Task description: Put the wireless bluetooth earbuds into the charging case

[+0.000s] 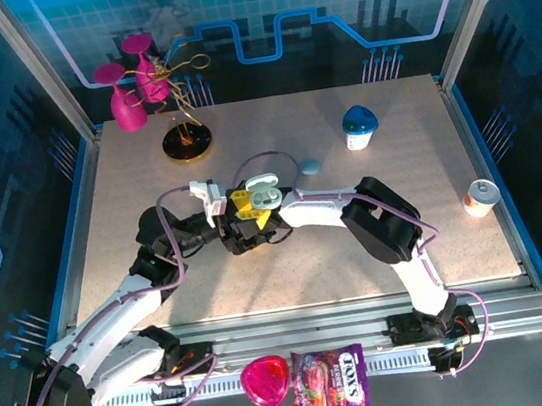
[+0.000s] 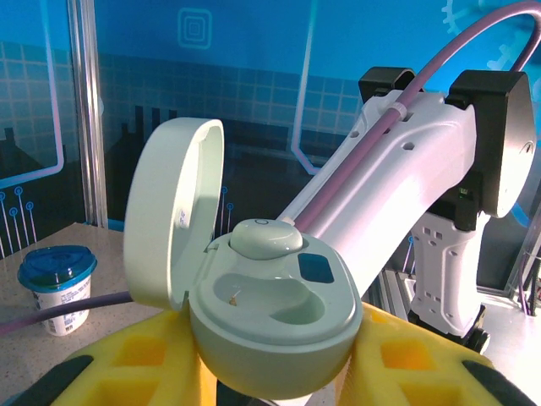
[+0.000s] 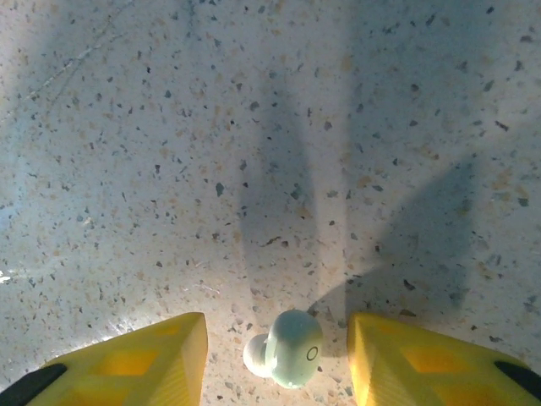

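Observation:
The light-blue charging case (image 2: 279,326) is held up off the table with its lid (image 2: 173,211) swung open to the left, and my left gripper (image 2: 275,364) is shut on its body between yellow fingers (image 2: 127,355). One earbud (image 2: 265,238) sits in the far socket. The near socket (image 2: 254,296) is empty. From above, the case (image 1: 266,195) is at the table's middle. A second pale earbud (image 3: 287,347) lies on the speckled table between the fingers (image 3: 127,364) of my open right gripper (image 3: 275,330), touching neither.
A blue-topped white container (image 1: 359,127) stands at the back right, with a small pale-blue pebble-like object (image 1: 309,167) near it. Pink goblets and a gold wire stand (image 1: 184,139) are at the back left. A can (image 1: 480,197) sits at the right edge. A candy bag (image 1: 330,380) lies on the front rail.

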Motion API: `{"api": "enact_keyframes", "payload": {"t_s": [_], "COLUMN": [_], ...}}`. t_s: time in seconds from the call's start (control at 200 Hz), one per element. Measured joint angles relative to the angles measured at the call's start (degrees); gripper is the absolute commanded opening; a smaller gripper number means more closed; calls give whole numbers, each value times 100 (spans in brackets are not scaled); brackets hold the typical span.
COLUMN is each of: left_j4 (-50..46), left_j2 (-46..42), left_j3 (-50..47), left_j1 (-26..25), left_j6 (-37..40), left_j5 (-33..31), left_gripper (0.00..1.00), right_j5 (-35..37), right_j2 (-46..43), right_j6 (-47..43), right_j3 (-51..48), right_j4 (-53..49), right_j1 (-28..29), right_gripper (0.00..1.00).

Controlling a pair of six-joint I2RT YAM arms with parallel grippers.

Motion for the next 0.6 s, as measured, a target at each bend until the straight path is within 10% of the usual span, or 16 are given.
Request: {"api": "enact_keyframes", "payload": {"t_s": [0.6], "left_j4": [39], "left_j2": [46], "left_j3": [0], "left_j1": [0], "left_j6": [2], "left_j5": [2], "left_gripper": [28], "right_j5": [-439], "right_j2": [24], "right_j6": [74], "right_j3": [11], "right_j4": [170], "right_j1": [39], "right_gripper": [38]}}
